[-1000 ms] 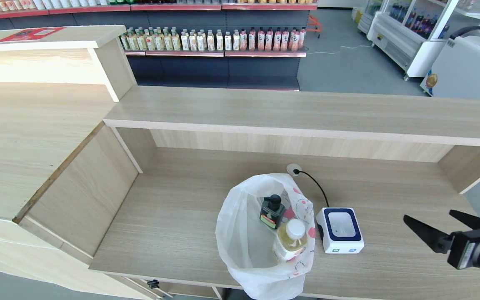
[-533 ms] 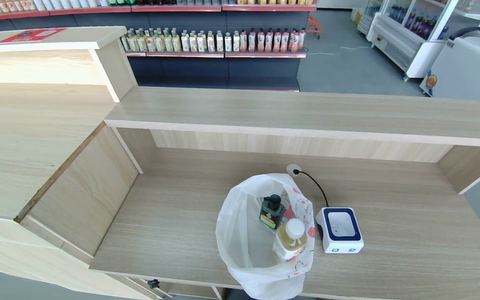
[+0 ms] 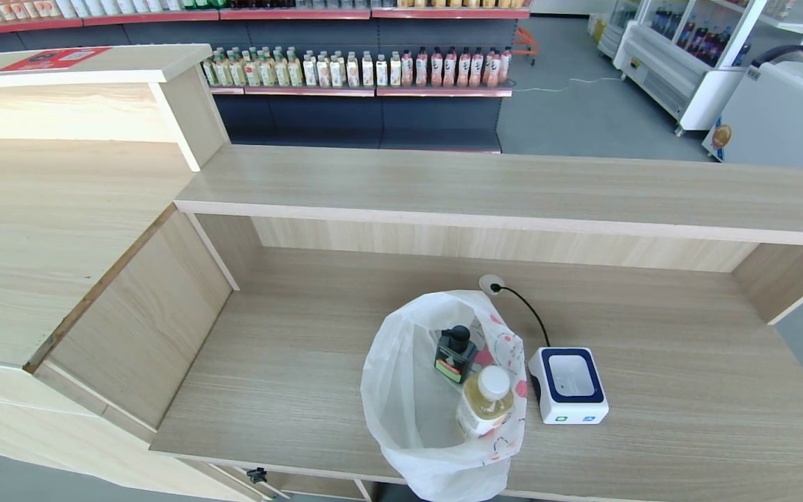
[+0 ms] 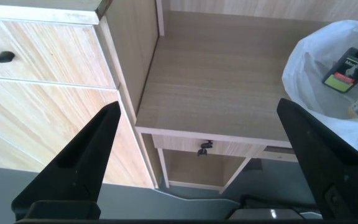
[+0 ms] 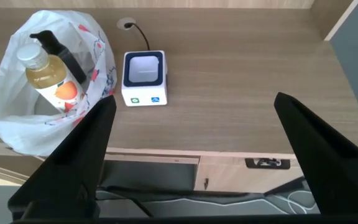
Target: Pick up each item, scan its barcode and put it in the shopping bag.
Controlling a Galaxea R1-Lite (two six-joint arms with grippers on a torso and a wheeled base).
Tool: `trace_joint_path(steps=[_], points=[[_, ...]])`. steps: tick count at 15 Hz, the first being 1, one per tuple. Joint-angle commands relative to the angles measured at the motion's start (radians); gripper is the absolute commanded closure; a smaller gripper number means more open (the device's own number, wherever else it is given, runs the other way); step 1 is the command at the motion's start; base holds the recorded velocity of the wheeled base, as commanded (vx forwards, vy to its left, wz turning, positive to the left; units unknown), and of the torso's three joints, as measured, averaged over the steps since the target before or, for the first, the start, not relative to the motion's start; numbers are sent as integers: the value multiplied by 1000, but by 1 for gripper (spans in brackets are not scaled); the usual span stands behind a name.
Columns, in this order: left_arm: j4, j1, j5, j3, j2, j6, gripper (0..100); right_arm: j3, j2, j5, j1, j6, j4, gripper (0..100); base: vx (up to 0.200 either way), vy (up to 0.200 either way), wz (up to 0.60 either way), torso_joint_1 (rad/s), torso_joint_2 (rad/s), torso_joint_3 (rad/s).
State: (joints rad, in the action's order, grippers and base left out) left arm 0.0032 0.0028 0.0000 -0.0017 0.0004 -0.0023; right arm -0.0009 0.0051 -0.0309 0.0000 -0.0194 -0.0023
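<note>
A: Where to find the items?

B: Both inside the shopping bag (image 3: 401, 390), near the front edge of the counter (image 3: 290, 362). Pale tea bottle (image 3: 486, 401) with a white cap at the front, dark pump bottle (image 3: 454, 355) close behind it, leaning a little.

A: And the grippers?

B: Left gripper (image 4: 197, 104) spread wide, holding nothing, high off the counter's front left corner. Right gripper (image 5: 194, 98) also spread wide and empty, in front of the counter, facing the scanner (image 3: 569, 383).

A: How to handle these things?

B: Tea bottle probably full, so rather heavy; smooth plastic, maybe a little slippery. Better to take around the middle of the body, not at the cap. Pump bottle small and hard; better at the flat sides, never at the pump head. Bag thin and soft, likely to fold in when pushed.

A: Surface and room?

B: Smooth pale wood-look counter with a raised ledge behind. Scanner just beside the bag, its cable (image 3: 523, 303) running to a hole at the back. Farther off, shop shelves (image 3: 360, 66) with rows of drinks, and freezers (image 3: 687, 56) to the right.
</note>
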Motion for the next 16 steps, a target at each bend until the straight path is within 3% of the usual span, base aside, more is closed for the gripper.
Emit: trace_joint_path(steps=[1,8,14,16], points=[[0,0,0,0,0,-1,0,-1,-5,0,0,4,1,0,0,0,0,0,0,0],[0,0,0,0,0,-1,0,-1,-5,0,0,6,1,0,0,0,0,0,0,0],[0,0,0,0,0,4,0,-1,-5,0,0,6,1,0,0,-200,0,1,0,5],[0,0,0,0,0,-1,0,-1,-5,0,0,6,1,0,0,0,0,0,0,0]])
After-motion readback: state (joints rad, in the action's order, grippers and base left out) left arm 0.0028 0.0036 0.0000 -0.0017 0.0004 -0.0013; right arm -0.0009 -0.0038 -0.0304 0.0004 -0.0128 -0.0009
